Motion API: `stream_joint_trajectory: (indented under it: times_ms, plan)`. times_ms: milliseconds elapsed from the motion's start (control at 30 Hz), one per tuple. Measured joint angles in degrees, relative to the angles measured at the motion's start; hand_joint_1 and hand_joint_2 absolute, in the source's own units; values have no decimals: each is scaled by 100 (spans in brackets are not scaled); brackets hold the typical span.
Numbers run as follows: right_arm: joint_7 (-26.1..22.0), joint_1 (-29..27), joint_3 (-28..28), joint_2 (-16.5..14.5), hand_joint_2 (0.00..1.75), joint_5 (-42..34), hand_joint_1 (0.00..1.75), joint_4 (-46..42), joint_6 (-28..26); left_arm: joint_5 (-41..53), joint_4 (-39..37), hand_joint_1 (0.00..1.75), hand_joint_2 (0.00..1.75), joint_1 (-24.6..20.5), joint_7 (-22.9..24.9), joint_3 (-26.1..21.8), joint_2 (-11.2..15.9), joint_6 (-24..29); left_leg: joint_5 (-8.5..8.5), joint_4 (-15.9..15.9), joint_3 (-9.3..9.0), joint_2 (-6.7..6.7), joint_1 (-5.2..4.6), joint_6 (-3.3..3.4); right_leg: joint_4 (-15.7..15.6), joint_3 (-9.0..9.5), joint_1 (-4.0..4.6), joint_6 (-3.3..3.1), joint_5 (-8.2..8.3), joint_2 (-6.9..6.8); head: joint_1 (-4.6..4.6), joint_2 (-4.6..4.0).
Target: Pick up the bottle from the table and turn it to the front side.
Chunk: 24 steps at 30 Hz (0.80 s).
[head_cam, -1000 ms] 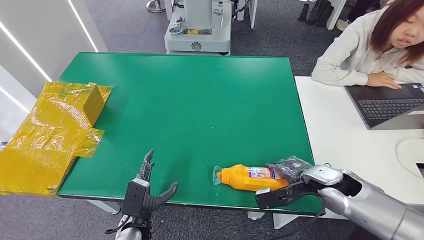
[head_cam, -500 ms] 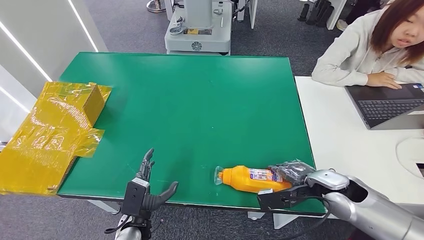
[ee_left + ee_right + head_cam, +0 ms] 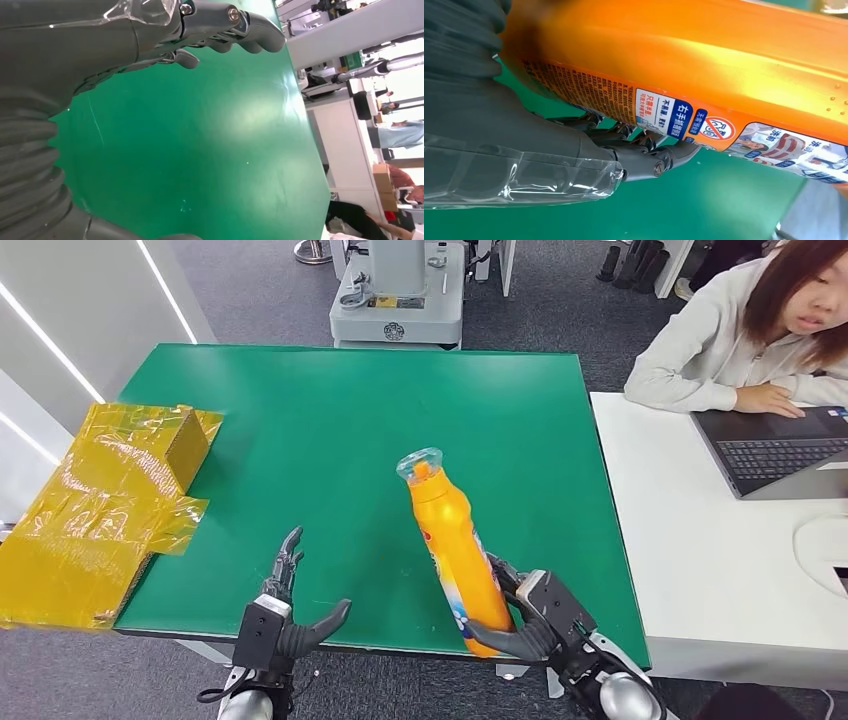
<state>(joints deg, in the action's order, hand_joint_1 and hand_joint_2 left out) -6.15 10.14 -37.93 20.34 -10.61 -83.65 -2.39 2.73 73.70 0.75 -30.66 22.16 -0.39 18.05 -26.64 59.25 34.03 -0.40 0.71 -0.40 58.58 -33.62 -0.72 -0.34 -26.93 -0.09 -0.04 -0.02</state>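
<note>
From the head view, the pick-up looks done: the right robot hand (image 3: 535, 625) grips the lower body of the orange bottle (image 3: 452, 545), which stands lifted and tilted, its clear-capped top leaning away from the robot over the green surface (image 3: 330, 440). What seems left is the turning itself, since a printed strip shows only along the bottle's lower edge here and I cannot tell which face points forward. The left robot hand (image 3: 285, 615) hovers at the near edge of the surface, well apart from the bottle, fingers spread and empty. A box wrapped in yellow film (image 3: 105, 505) hangs off the surface's edge, on the far side of the left robot hand from the bottle. Beyond the bottle stands a grey machine base (image 3: 398, 300); off to the right, a person in a pale sleeve (image 3: 700, 350) sits at a laptop (image 3: 780, 450) on a white desk (image 3: 690, 540).

The left wrist view shows that hand's fingers (image 3: 240, 30) apart above bare green surface.

The right wrist view shows dark fingers (image 3: 644, 150) wrapped under the bottle (image 3: 704, 65), just beside its label (image 3: 684, 117) of small print.
</note>
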Motion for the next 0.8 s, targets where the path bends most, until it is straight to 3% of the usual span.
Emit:
stream_joint_trajectory:
  times_ms: [233, 567, 667, 800]
  plan:
    - [-360, -369, 480, -436, 175, 533, 175, -514, -507, 61, 170, 0, 175, 1, 46, 115, 53, 46, 0, 1, 1, 2, -4, 0, -3, 0, -3, 1, 0, 1, 0, 0]
    - [-530, -667, 775, -652, 175, 1295, 175, -894, -1102, -340, 422, 0, 175, -13, 361, 154, 99, -347, 0, 2, 0, 3, -4, 0, -3, -2, -3, 1, 0, 2, -1, 0]
    - [-547, -576, 803, -662, 175, 1668, 175, -851, -1217, -776, 662, 0, 175, -221, 883, 149, 255, -820, 5, 2, 4, 3, -1, -4, 0, -6, -2, -2, 3, 2, 0, 0]
    - [-633, -153, 778, -709, 175, 2048, 175, -486, -1332, -1190, 1080, 0, 175, -888, 1761, 50, 567, -1339, 19, 1, 5, 2, -1, -12, 5, -6, -1, -10, 15, 2, 0, 0]
